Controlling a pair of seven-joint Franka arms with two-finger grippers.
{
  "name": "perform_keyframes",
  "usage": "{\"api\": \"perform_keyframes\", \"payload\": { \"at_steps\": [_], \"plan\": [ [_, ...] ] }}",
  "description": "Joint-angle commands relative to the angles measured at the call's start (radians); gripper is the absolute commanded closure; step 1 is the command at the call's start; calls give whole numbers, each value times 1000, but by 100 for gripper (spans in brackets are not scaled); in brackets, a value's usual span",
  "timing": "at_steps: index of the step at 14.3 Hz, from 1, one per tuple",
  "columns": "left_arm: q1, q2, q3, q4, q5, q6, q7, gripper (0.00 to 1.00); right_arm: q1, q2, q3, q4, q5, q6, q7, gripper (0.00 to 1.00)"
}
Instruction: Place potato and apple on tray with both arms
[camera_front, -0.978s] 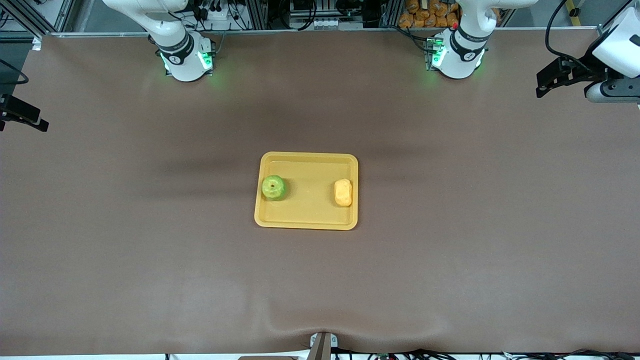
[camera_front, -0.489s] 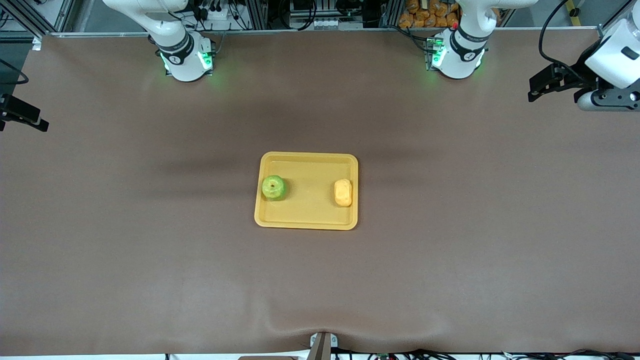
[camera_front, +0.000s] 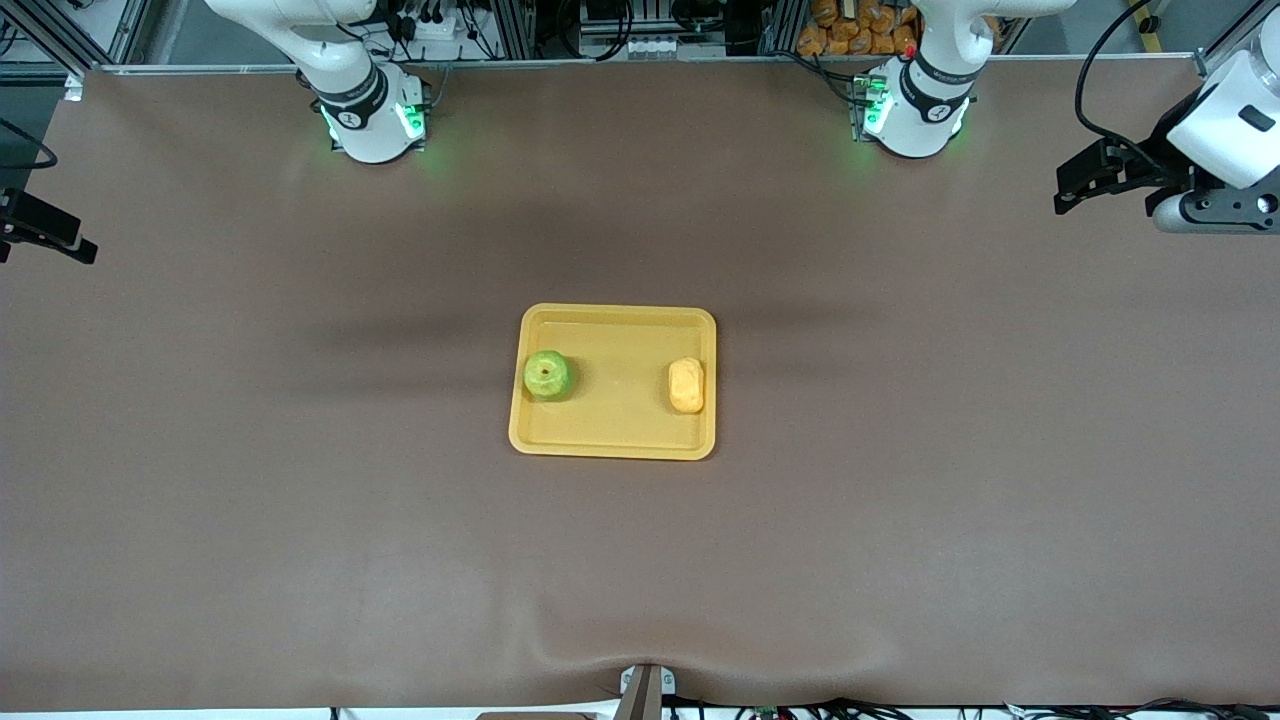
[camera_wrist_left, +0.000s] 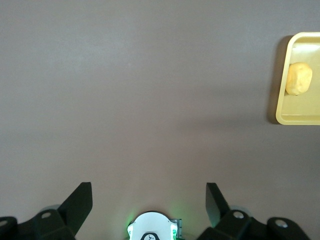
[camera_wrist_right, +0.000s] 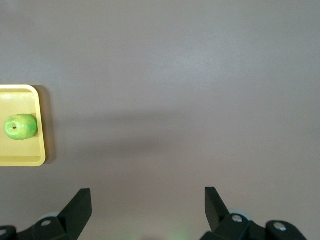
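The yellow-orange tray (camera_front: 612, 435) lies in the middle of the table. On it rests the green apple (camera_front: 547, 375), at the end toward the right arm. The pale-yellow potato (camera_front: 686, 385) lies on it at the end toward the left arm. My left gripper (camera_wrist_left: 149, 201) hangs open and empty high over the left arm's end of the table, and the potato (camera_wrist_left: 299, 78) and a tray corner (camera_wrist_left: 281, 117) show well off from it. My right gripper (camera_wrist_right: 147, 202) is open and empty over the right arm's end, far from the apple (camera_wrist_right: 20, 127).
Brown cloth covers the table (camera_front: 900, 520). The two arm bases (camera_front: 370, 115) (camera_front: 915, 115) stand with green lights along the table's edge farthest from the front camera. The left arm's hand (camera_front: 1205, 205) shows at the table's end. A black part of the right arm (camera_front: 45, 230) shows at its own end.
The left arm's hand has drifted a little inward over its end of the table. Tray, apple, potato and the right arm have not moved.
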Motion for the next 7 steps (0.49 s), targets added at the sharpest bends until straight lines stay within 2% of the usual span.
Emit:
{"api": "perform_keyframes", "payload": {
  "at_steps": [1,7],
  "plan": [
    [7,-4,4,7,-25,6,21,0,-9,6,5,12,17,-2,-3,0],
    [5,-3,4,14,-25,1,21,0,-9,12,5,12,19,-2,-3,0]
  ]
}}
